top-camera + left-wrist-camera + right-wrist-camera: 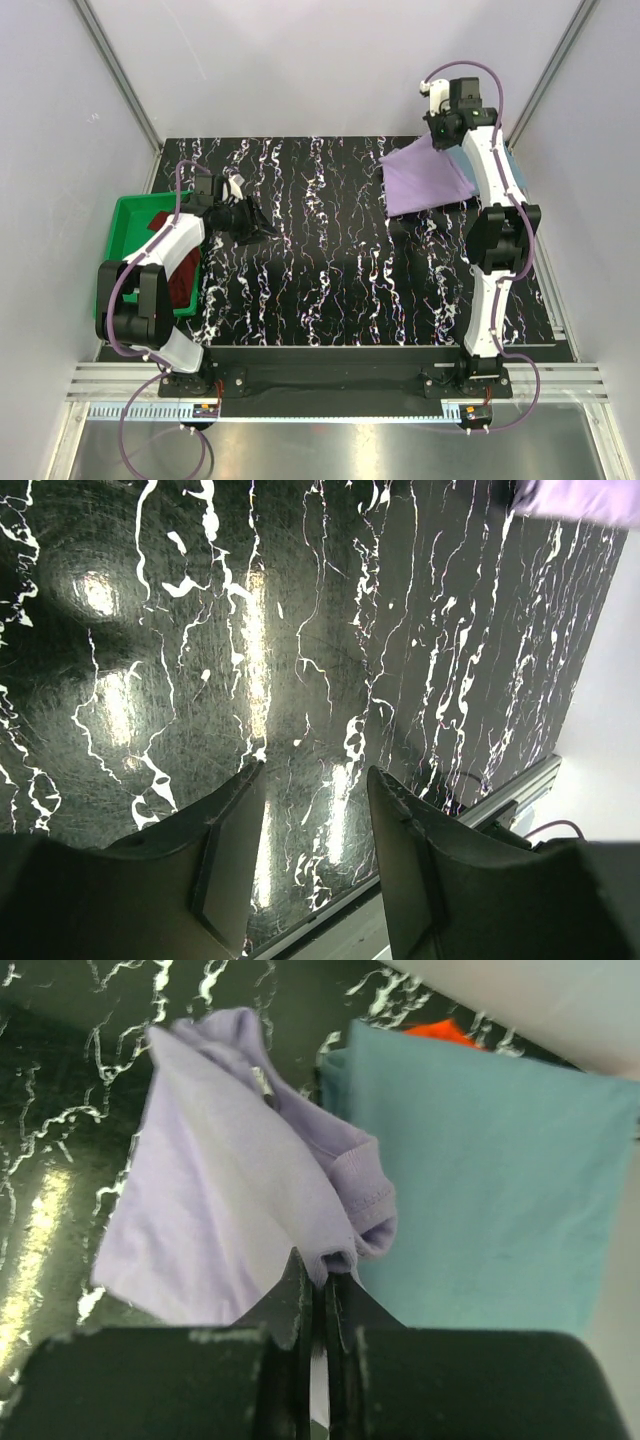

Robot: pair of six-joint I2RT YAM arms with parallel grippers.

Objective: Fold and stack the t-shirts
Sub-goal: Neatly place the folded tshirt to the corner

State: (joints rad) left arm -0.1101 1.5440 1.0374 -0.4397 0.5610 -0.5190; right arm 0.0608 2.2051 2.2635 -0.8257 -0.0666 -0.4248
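Right gripper (315,1272) pinching lavender shirt (215,1200) beside teal shirt (480,1180), left gripper (315,780) parted, empty, near green tray (116,226)

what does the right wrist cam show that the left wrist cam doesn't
Only right wrist: the right hand shut on a fold of the lavender shirt, with the teal shirt lying flat beside it and an orange scrap behind. Only left wrist: the left hand open, holding nothing, and a metal edge rail. Both: the black marbled table and the lavender shirt.
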